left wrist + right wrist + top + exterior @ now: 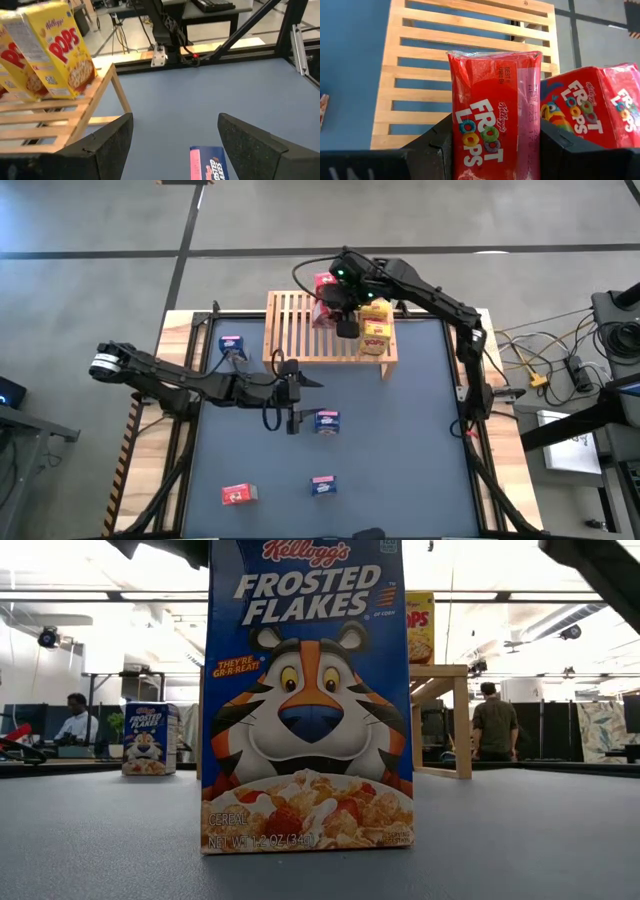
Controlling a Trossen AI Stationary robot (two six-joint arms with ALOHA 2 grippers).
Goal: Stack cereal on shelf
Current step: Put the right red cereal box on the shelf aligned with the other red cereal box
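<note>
The shelf is a light slatted wooden rack at the table's far middle, and yellow cereal boxes stand on its right end. My right gripper hangs over the shelf's far part, shut on a red cereal box. A second red box lies close beside it at the shelf's far edge. My left gripper stands open well above the table, near side of the shelf. A blue box lies on the table below its fingertips. My right gripper pinches the red box by its two opposite broad sides between its two fingers. The fingers come slanting down from above, from the table's right and far side. The box is lifted clear over the shelf's slats, a narrow printed side toward the wrist camera.
Loose on the table lie a blue box left of the shelf, another blue box and a red box near the front edge. Open table lies right of centre. People show in the room beyond.
</note>
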